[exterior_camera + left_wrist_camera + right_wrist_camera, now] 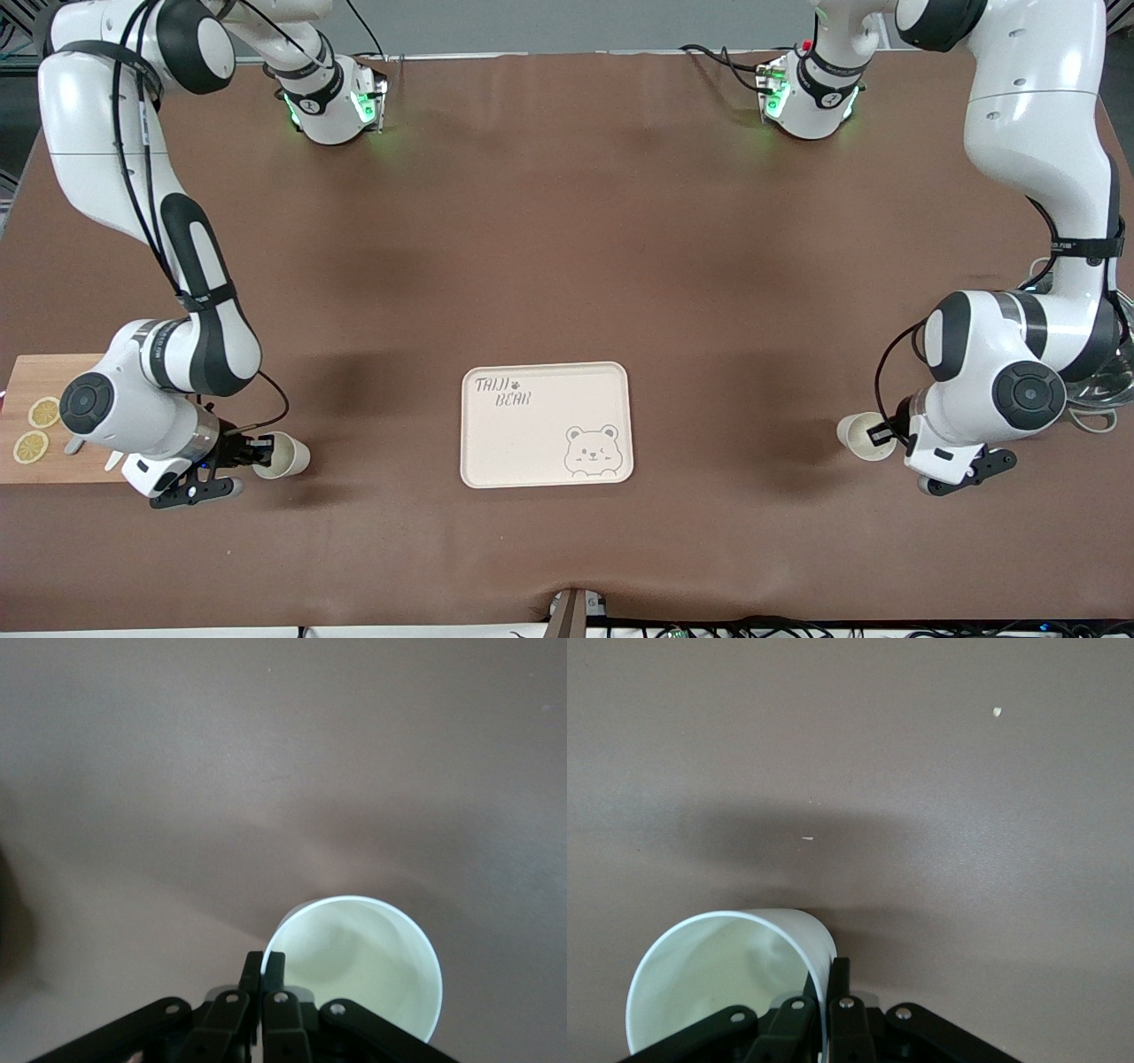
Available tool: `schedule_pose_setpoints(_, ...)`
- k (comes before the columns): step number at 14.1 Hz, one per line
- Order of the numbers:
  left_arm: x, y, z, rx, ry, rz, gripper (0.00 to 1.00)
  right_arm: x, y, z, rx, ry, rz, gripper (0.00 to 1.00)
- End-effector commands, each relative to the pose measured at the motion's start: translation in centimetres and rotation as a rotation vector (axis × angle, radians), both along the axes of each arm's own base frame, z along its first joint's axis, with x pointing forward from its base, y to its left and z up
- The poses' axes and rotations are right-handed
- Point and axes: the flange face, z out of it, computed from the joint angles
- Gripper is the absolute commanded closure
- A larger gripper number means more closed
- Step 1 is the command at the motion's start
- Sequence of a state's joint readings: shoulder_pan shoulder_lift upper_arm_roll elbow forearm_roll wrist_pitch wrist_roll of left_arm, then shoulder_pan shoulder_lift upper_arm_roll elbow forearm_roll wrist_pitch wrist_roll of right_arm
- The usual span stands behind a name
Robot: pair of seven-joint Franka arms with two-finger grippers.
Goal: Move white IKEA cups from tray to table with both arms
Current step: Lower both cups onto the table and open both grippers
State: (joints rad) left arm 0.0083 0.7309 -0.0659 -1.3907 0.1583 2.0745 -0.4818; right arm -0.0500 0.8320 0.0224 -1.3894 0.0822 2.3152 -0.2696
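Observation:
Two plain off-white cups show. My right gripper [262, 455] is shut on the rim of one white cup [285, 455], which it holds tilted, low over the table toward the right arm's end; in the right wrist view the fingers [840, 979] pinch the cup's wall [718, 979]. My left gripper [882, 434] is shut on the rim of the other white cup [864, 436], low over the table toward the left arm's end; in the left wrist view the fingers [275, 967] pinch the cup's rim [363, 966].
A cream bear-printed tray [532, 443] lies on the brown table between the two cups. A wooden board [53, 377] with lemon slices [30, 447] lies at the right arm's end. A metal bowl [1112, 385] sits at the left arm's end.

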Motion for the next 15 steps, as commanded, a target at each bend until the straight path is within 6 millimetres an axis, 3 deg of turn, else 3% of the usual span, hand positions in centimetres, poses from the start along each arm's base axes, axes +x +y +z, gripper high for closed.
schedule_pose_setpoints(1, 0.3, 1.0, -1.1, 0.006, -0.023, -0.021, 1.0, 0.1, -0.4, -0.1, 0.022, -0.013, 0.006, 1.0)
schedule_pose_setpoints(2, 0.3, 1.4, -1.7, 0.004, -0.018, -0.016, 1.0, 0.1, -0.2, -0.1, 0.022, -0.013, 0.007, 1.0)
schedule_pose_setpoints(3, 0.3, 1.4, -2.1, 0.004, -0.015, -0.016, 1.0, 0.1, 0.1, 0.0, 0.021, -0.015, 0.011, 0.92)
schedule_pose_setpoints(5, 0.2, 1.5, -2.8, -0.002, -0.005, -0.012, 1.0, 0.1, -0.1, 0.0, 0.021, -0.015, 0.007, 0.41)
schedule_pose_setpoints(6, 0.2, 1.3, -2.8, -0.008, -0.004, -0.008, 0.85, 0.1, -0.3, 0.0, 0.021, -0.015, 0.007, 0.24)
schedule_pose_setpoints(7, 0.2, 1.5, -2.8, -0.008, -0.004, -0.008, 0.63, 0.1, -0.4, 0.0, 0.021, -0.016, 0.005, 0.08)
schedule_pose_setpoints(8, 0.2, 1.7, -2.8, -0.007, -0.004, -0.006, 0.41, 0.2, -0.4, 0.1, 0.021, -0.019, 0.005, 0.0)
schedule_pose_setpoints(10, 0.2, 1.8, -2.8, -0.004, -0.004, -0.006, 0.14, 0.1, -0.5, 0.0, 0.022, -0.018, 0.004, 0.0)
schedule_pose_setpoints(13, 0.3, 1.7, -1.8, -0.003, -0.016, -0.009, 0.0, 0.1, -0.8, -0.2, 0.022, -0.016, -0.002, 0.0)
schedule_pose_setpoints(15, 0.4, 1.8, -1.3, -0.004, -0.02, -0.017, 0.0, 0.2, -0.9, -0.1, 0.021, -0.018, -0.003, 0.0)
